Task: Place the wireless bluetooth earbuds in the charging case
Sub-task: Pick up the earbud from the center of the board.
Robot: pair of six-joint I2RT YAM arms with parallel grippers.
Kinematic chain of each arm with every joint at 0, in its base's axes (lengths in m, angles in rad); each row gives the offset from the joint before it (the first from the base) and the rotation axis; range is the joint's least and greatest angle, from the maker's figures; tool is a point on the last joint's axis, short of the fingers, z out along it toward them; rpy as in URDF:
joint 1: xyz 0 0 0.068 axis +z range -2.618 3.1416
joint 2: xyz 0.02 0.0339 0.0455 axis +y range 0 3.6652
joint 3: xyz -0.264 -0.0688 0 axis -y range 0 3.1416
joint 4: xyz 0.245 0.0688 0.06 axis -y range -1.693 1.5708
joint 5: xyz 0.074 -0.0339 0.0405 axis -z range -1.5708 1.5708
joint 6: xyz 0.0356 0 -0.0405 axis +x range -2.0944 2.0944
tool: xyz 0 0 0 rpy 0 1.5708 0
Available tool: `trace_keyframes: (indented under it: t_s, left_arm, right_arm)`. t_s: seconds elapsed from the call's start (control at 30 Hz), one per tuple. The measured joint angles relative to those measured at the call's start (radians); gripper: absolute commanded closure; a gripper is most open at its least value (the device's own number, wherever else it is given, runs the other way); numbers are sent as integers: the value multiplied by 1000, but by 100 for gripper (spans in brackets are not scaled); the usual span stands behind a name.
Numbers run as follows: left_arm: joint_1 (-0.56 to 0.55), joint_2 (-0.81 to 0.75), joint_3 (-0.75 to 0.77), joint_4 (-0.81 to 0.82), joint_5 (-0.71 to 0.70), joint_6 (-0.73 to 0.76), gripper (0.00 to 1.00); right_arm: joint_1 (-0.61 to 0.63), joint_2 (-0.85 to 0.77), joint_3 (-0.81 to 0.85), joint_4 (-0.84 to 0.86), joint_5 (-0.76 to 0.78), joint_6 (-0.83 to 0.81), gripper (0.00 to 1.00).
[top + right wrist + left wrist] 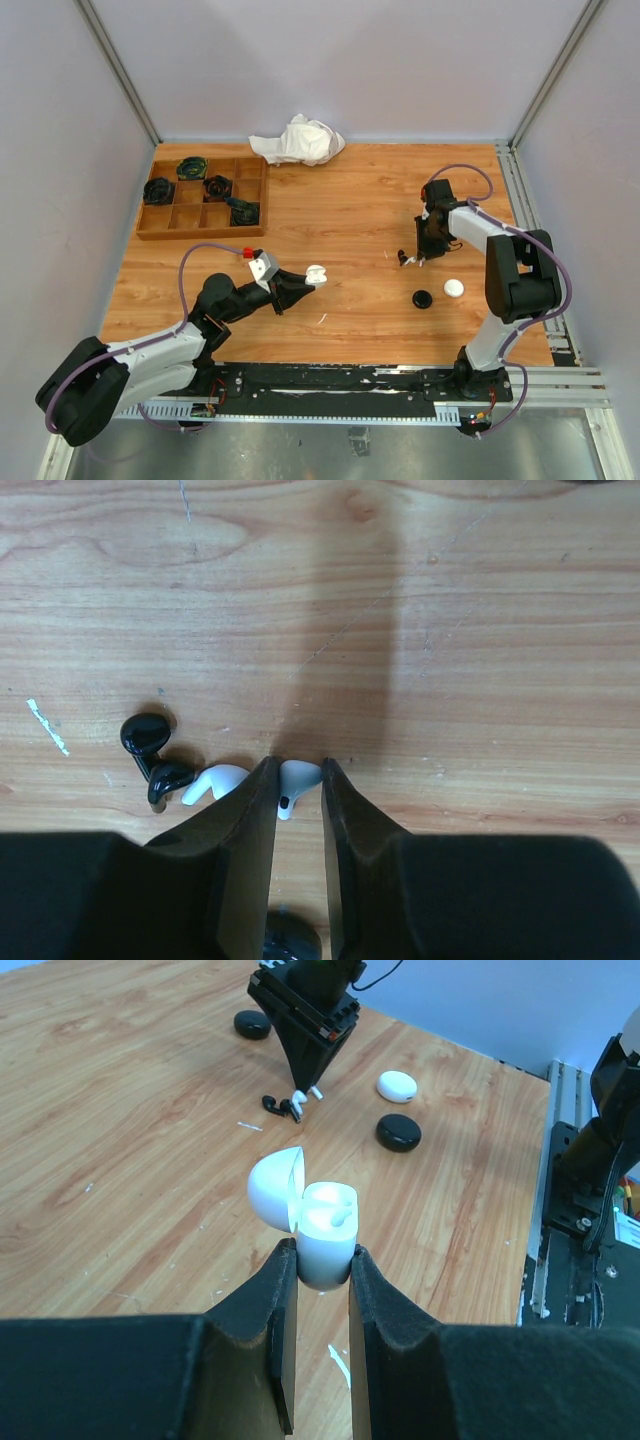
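Pinching a white bud (293, 786) between its two fingers, the right claw (297, 767) points down at the table (350, 210), right of the middle. Whether this bud is already off the wood, I cannot tell. Just left of it in the wrist view lies a second white bud (215, 783), and touching that one are two black buds (158, 755), one against the other. A thin white sliver (47, 727) lies further left, apart from them.

The case (325, 1232) is white and is well apart from the buds, on the left half of the table. The left claw (323, 1256) is pressed on its lower body from both sides and holds it. Its lid (275, 1188) stands open, tilted to the far side. Whether anything sits in the wells, I cannot tell.

Near the right arm, a black puck (422, 298) and a white puck (454, 288) lie beside each other, not touching. A wooden tray (200, 228) with compartments sits at the far left, with dark objects in some of them. A crumpled white cloth (298, 140) lies at the far edge.
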Motion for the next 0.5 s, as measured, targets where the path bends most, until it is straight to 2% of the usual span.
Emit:
trace_keyframes:
  t_s: [0.23,0.5]
  left_arm:
    - [0,0,-1,48,3,-1,100]
    - [0,-22,-2,113,-11,0,99]
  right_arm:
    - [27,-55,-26,-3,13,-3,78]
    - [167,-318,-95,58,49,-2,78]
